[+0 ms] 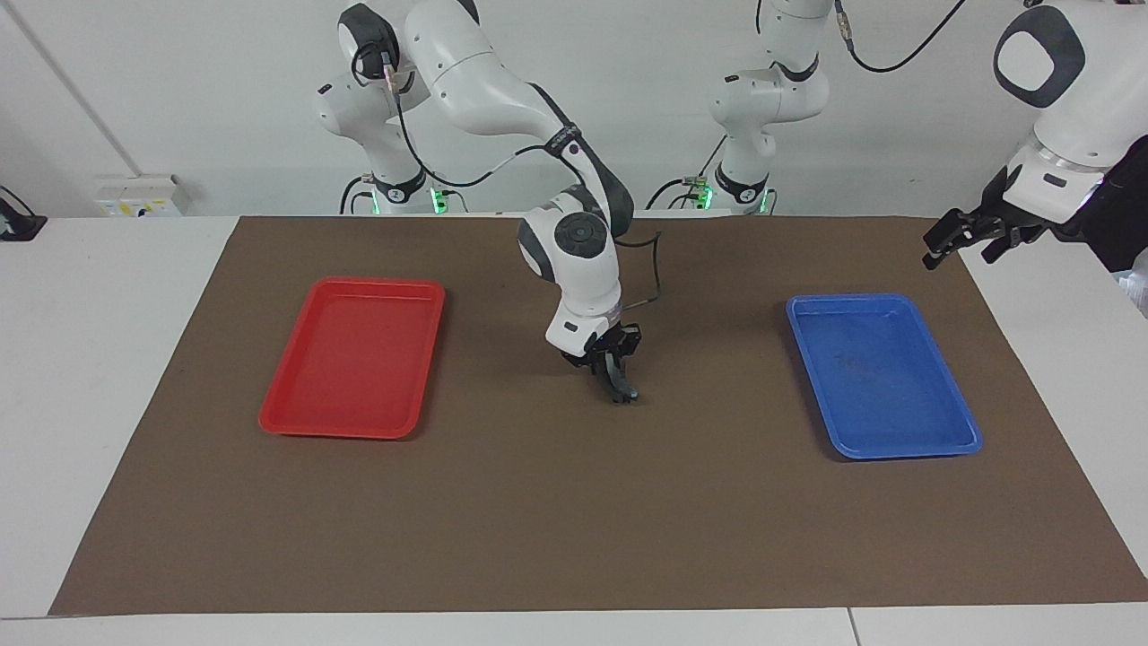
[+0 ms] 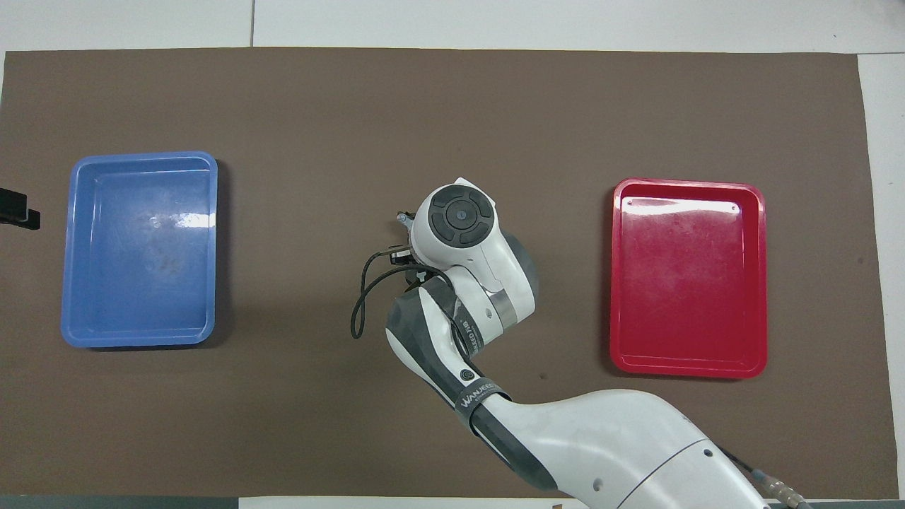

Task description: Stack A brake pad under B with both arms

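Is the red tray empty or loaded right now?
Empty: the red tray shows only bare floor in both the facing and overhead views; no brake pad lies in it.

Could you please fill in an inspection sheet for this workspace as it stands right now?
Surface: brown mat on a white table.
Job's things: no brake pad clearly seen; something dark sits at the right gripper's tips, cannot tell what.
Clutter: nothing seen.
Trays: red tray toward the right arm's end, blue tray toward the left arm's end.
Grippers: right gripper down at the mat's middle, between the trays; left gripper waits raised over the mat's edge near the blue tray.
Cables: black cable loop at the right arm's wrist.
Surroundings: white wall; socket box on it.
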